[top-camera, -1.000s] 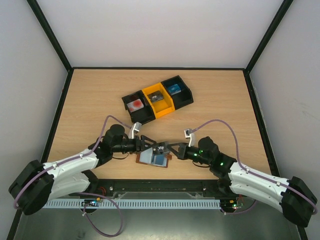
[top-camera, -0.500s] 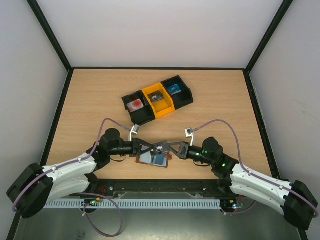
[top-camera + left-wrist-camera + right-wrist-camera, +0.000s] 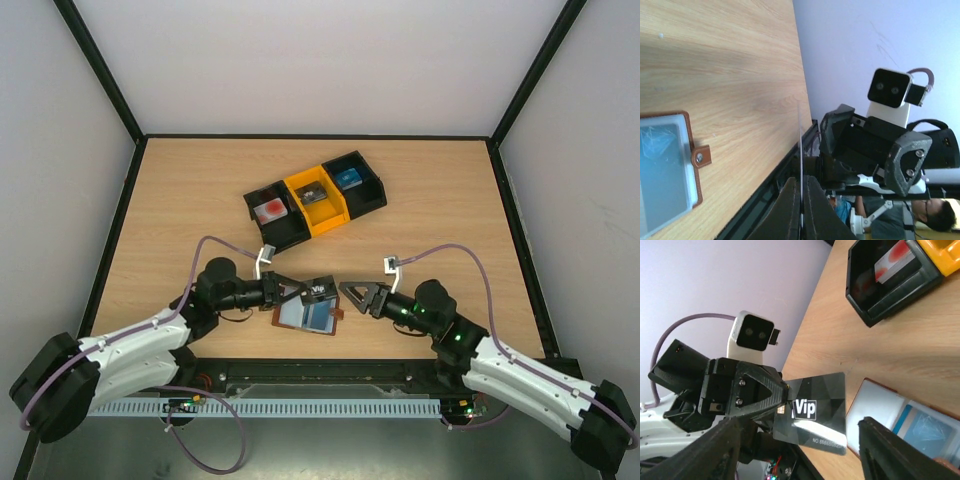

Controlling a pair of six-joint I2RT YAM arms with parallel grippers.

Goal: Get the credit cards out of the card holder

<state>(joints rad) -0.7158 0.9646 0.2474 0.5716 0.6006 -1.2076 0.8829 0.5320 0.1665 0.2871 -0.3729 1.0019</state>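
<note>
Pale walls and a black frame enclose a wooden table (image 3: 200,190); entries are placed from the card holder (image 3: 292,314), which lies open at the near edge between my two arms. Item: dark grey card (image 3: 320,290), held off the table over the holder's far edge and pinched by my left gripper (image 3: 303,293), jaws closed on its edge. The left wrist view reduces this card to a thin edge-on line between my fingers. Its face, with white "Vip" lettering, reads most clearly in the right wrist view. Item: blue card (image 3: 319,320), in the holder's right-hand sleeve, partly veiled by the clear plastic. Item: strap tab (image 3: 700,157), on the holder's right edge. The holder is cut off by the frame in both wrist views. Item: my right gripper (image 3: 352,296), just right of the holder, jaws spread wide, holding nothing; its fingers are blurred and cropped in its own view. Half a second ago it stood at the grey card opposite my left gripper; it is now apart from it, and the card remains with the left. Item: row of bins (image 3: 315,200), black, orange, black, well beyond the holder; contents too small to name. Item: a person (image 3: 927,212), seen only in the left wrist view, cut off at the corner.
</note>
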